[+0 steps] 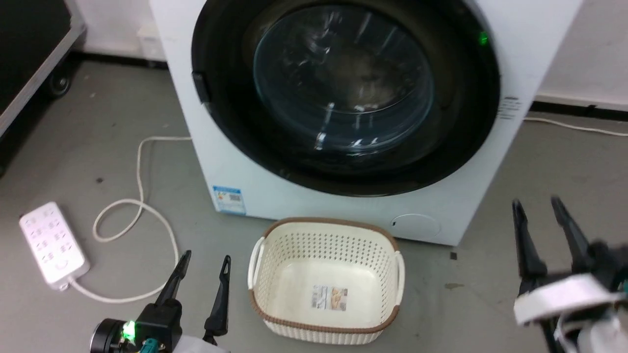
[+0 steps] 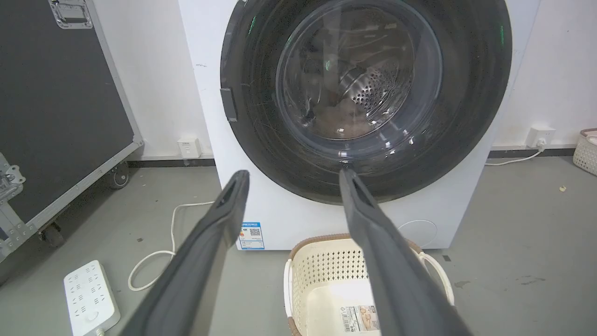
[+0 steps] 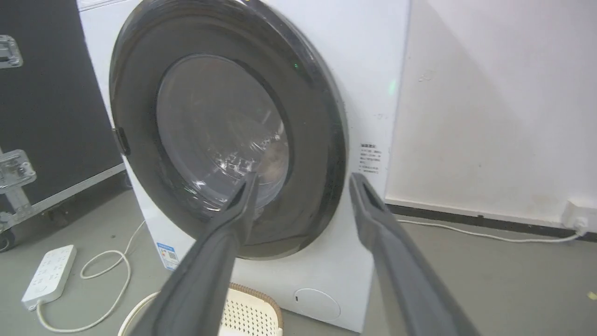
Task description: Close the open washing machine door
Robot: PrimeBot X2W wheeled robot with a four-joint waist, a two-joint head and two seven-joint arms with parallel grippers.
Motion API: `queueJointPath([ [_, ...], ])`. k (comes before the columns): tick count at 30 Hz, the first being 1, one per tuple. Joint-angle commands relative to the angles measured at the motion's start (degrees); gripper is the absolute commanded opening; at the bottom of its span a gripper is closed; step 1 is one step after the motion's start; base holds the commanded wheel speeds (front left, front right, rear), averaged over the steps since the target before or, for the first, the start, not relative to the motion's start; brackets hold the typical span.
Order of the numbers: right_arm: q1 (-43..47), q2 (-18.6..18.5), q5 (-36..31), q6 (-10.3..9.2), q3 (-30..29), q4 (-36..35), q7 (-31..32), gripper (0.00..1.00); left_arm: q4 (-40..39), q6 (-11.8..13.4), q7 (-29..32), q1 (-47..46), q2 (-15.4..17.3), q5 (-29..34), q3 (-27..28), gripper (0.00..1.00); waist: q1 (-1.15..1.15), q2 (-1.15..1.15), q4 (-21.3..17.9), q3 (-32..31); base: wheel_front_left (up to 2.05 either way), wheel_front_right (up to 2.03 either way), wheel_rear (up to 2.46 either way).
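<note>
The white washing machine (image 1: 289, 196) stands against the wall. Its round black washing machine door (image 1: 225, 103) with the clear glass bowl lies flat against the machine's front, latch side on the left. My left gripper (image 1: 206, 258) is open low over the floor, left of the basket, apart from the door. My right gripper (image 1: 536, 202) is open at the machine's right corner, touching nothing. In the left wrist view the open left gripper (image 2: 294, 173) points at the door (image 2: 261, 140) from a distance. In the right wrist view the open right gripper (image 3: 304, 177) faces the door (image 3: 322, 140) and the machine (image 3: 368, 70).
A cream perforated basket (image 1: 326, 279) sits on the floor right before the machine. A white power strip (image 1: 54, 242) and its looping cable (image 1: 140, 196) lie to the left. A black wheeled flight case (image 2: 56, 107) stands at the far left.
</note>
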Motion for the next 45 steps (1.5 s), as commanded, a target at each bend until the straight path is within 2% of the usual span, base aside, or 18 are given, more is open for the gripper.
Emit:
queueJointPath([
  [1, 4.4, 2.8, -1.8, -0.04, -1.4, -3.4, -0.3, 1.0, 0.3, -0.3, -0.2, 0.9, 0.0, -0.2, 0.1, 1.0, 0.02, 0.0, -1.6, -1.5, 0.0, 0.0, 0.0],
  [5, 11.1, 5.8, -5.2, -0.04, -2.4, -8.1, -0.4, 1.0, 1.1, -0.6, -0.2, 1.4, -0.2, 0.0, 0.0, 1.0, 0.02, 0.0, -1.9, -1.6, 0.0, 0.0, 0.0],
  [10, 15.5, 6.7, -8.6, -0.04, -2.3, -9.9, -0.4, 1.0, 1.9, -0.8, -0.2, 2.2, -0.8, -0.2, 0.1, 1.0, 0.02, 0.0, -2.0, -1.8, 0.0, 0.0, 0.0],
  [16, 17.0, 6.8, -7.1, -0.04, -2.0, -10.5, -0.4, 1.0, 1.6, -0.6, -0.2, 2.3, -1.0, 0.7, 0.2, 1.0, 0.02, 0.0, -1.5, -1.8, 0.0, 0.0, 0.0],
  [17, 16.2, 6.5, -7.5, 0.0, -2.1, -10.1, -0.1, 0.0, 1.7, -0.6, 0.0, 1.8, -1.0, 0.6, 0.1, 0.0, 0.02, 0.0, -1.5, -1.9, 0.0, 0.0, 0.0],
  [45, 15.3, 6.5, -8.0, -0.01, -1.2, -10.9, 2.7, 0.0, 0.6, -0.2, 2.8, 1.2, -1.7, 1.4, 1.3, 0.0, 0.02, 0.0, -1.3, -1.6, 0.0, 0.0, 0.0],
])
